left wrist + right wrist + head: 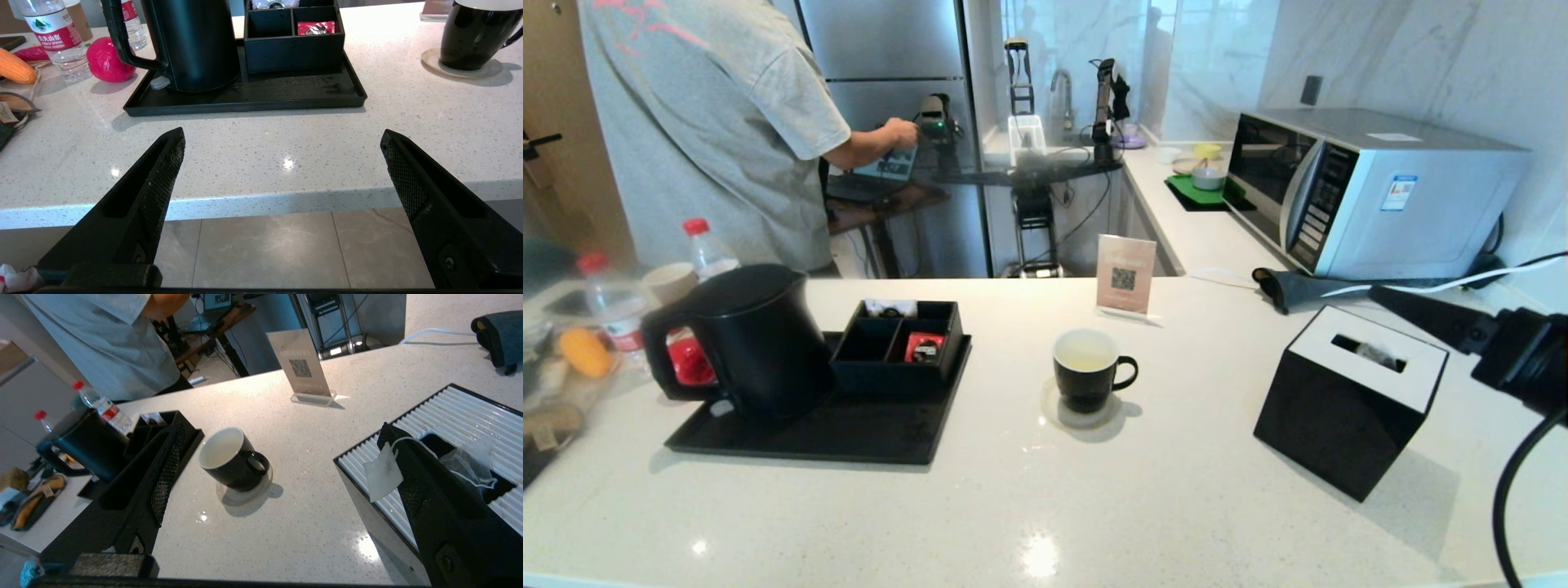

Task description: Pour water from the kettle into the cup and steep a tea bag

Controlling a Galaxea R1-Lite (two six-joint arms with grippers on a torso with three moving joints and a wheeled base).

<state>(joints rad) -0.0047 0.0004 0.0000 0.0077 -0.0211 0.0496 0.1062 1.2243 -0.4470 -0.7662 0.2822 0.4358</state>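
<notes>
The right pincer [282, 433] is held wide above the tabletop [1094, 506], the tea bag [466, 467] lying in the black box's [1339, 416] slot, its tag draped on one finger. The cup [1088, 367] of yellowish water [1085, 353] is set on a coaster; the kettle [756, 339] is kept on its tray [849, 433]. The left pincer [282, 141] is parked wide at the tabletop edge.

Bare counter [1013, 506] lies open before cup [1086, 369]; tray [849, 433] flanks left, black box [1347, 400] right.

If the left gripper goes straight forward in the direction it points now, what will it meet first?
Probably the black tray. The left gripper hangs open off the counter's near edge, aimed across bare counter toward the tray's front rim, with the kettle behind. Its height is unclear; lower, it would meet the counter edge first.
</notes>
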